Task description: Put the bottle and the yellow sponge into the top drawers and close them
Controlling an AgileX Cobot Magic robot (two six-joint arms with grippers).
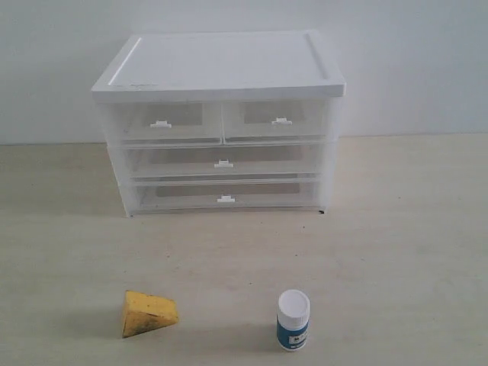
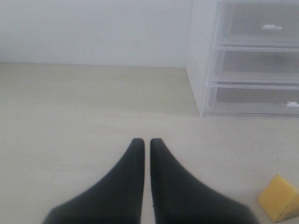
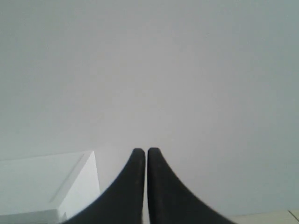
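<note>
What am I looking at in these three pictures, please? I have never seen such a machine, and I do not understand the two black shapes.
This is a robot with two arms. One picture comes from a camera off the arms; it shows a table with a white drawer cabinet, a yellow sponge and a small bottle in front of it. All drawers look closed. The other two pictures come from cameras on the wrists. The black shapes are each arm's claw: the left claw above the table near the sponge, the right claw facing a plain wall, beside the cabinet's top. Both claws are shut and hold nothing.
</note>
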